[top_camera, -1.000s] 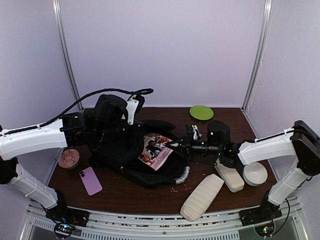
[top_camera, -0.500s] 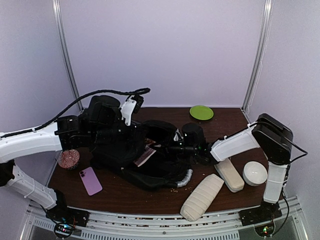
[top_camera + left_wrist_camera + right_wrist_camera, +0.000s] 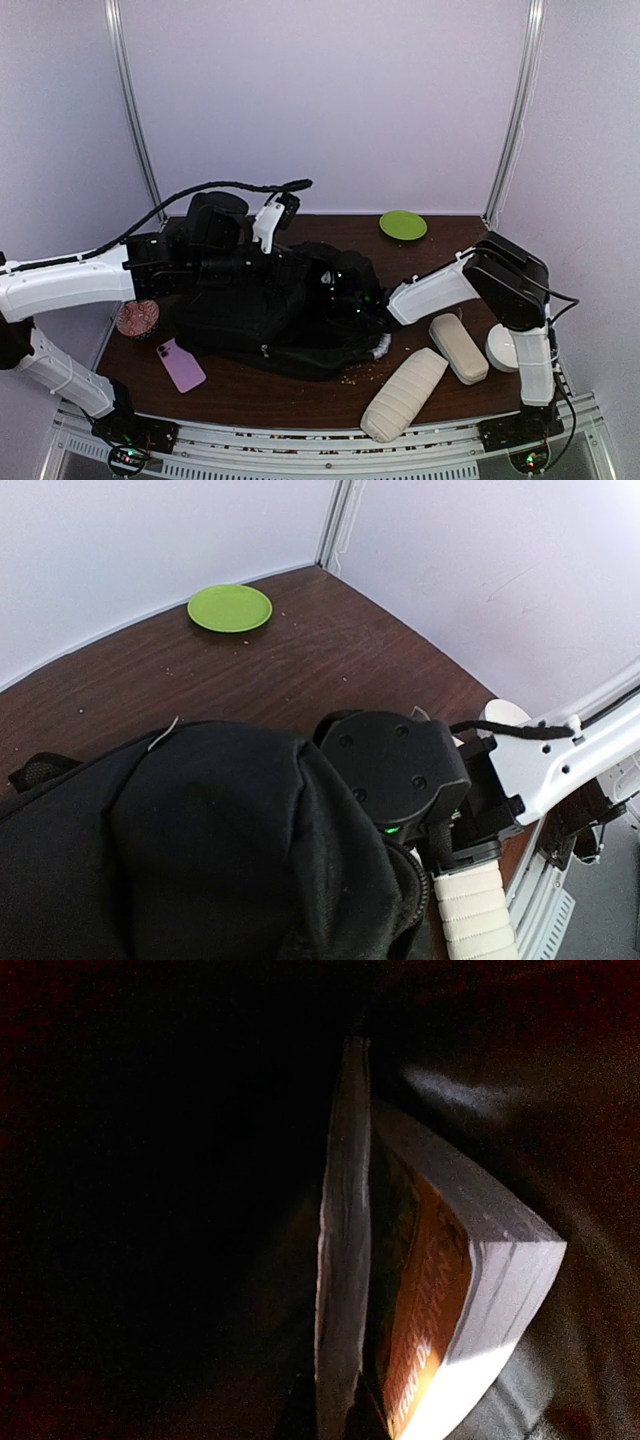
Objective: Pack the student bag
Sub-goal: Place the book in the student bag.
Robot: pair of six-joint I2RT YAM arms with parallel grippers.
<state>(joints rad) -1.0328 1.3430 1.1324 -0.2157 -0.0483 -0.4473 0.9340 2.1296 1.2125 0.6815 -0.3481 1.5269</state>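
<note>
Book point(image 3: 440, 1290) has gone fully inside the student bag point(image 3: 250, 310)

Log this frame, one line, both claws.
left claw: shut on student bag | right claw: shut, inside bag | book: in bag | phone: beside bag

A dark brown bench point(image 3: 300, 398) carries a round green plate point(image 3: 403, 225) near its far edge, toward the right back corner and well apart from the other loose things. On the left side, a small round piece with a red-and-white pattern point(image 3: 138, 319) sits just behind a lilac phone point(image 3: 181, 364) that lies back-up. On the near right, a long cream ribbed pouch point(image 3: 404, 394) lies aslant with a beige oblong case point(image 3: 458, 348) just beside it. A white bowl point(image 3: 503, 345) is farther right and pale crumbs point(image 3: 350, 378) are scattered close by.
</note>
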